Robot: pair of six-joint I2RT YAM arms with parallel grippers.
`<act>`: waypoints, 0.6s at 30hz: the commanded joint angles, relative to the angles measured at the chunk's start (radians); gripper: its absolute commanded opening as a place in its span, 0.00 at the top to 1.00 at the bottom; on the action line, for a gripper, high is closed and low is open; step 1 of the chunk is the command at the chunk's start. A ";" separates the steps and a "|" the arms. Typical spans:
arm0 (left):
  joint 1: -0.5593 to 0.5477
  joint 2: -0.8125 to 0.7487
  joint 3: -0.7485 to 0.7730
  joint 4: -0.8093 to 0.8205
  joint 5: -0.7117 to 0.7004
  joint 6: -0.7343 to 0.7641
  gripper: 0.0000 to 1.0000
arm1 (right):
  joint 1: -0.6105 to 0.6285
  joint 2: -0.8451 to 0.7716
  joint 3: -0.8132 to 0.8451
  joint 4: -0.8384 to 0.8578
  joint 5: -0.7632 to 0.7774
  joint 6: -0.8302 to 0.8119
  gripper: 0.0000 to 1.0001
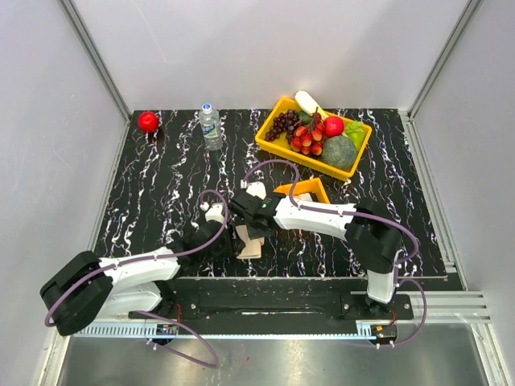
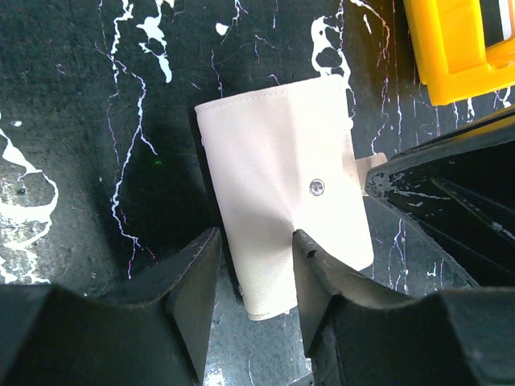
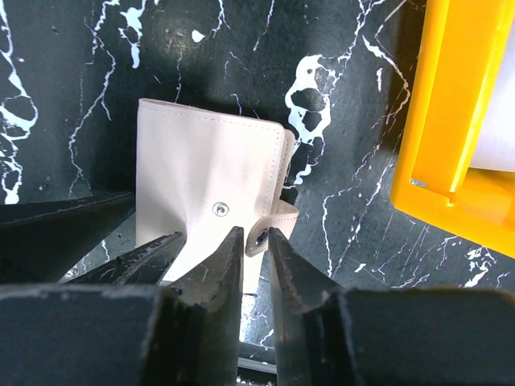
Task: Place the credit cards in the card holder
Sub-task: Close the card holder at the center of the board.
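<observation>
This is a robot lab test booth: plain grey panels (image 1: 265, 48) set in aluminium posts (image 1: 96, 60) enclose a black marbled table (image 1: 161, 185). At the table's near edge, two white arms (image 1: 137, 269) with purple cables (image 1: 269, 162) are bolted to a black plate (image 1: 265, 301).

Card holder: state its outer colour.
Pale cream-beige, with a small silver snap; the card holder shows best in the left wrist view.

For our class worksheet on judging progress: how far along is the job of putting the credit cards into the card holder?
Done: nothing, it seems; the card holder lies folded, no card showing in it. In hand: the left pincer straddles its edge and the right pincer sits at its snap tab. Left: open it and insert the credit cards, seemingly the pale things in the small orange tray.
</observation>
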 commanded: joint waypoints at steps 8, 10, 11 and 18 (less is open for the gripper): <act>0.003 0.022 0.001 -0.025 0.014 -0.001 0.55 | 0.012 -0.054 -0.010 0.026 0.032 0.011 0.86; 0.003 0.024 0.002 -0.025 0.017 0.000 0.55 | 0.012 -0.050 -0.008 0.017 0.038 0.011 0.79; 0.001 0.022 0.004 -0.026 0.020 0.000 0.55 | 0.012 -0.048 -0.008 0.014 0.041 0.012 0.79; 0.001 0.022 0.008 -0.031 0.019 0.003 0.55 | 0.013 -0.045 -0.004 0.011 0.043 0.005 0.83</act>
